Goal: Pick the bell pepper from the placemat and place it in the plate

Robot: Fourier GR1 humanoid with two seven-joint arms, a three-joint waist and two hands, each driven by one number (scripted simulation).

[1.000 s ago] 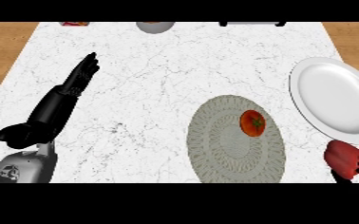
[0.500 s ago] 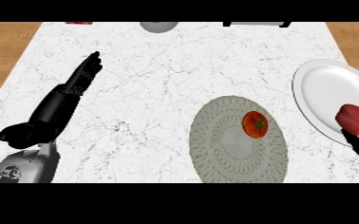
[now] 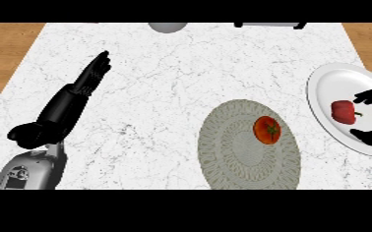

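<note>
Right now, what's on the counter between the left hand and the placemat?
Nothing. In the head view, only bare white marble counter lies between the open left hand and the placemat.

Red tomato (image 3: 266, 129) on mat's right side; grey round object (image 3: 169, 26) at marble counter's (image 3: 189, 73) far edge.

I read this as a kitchen: white marble counter (image 3: 181, 78), wood floor at 10 o'clock, plate (image 3: 327, 86) at 3, woven placemat (image 3: 232, 162) at 5.
</note>
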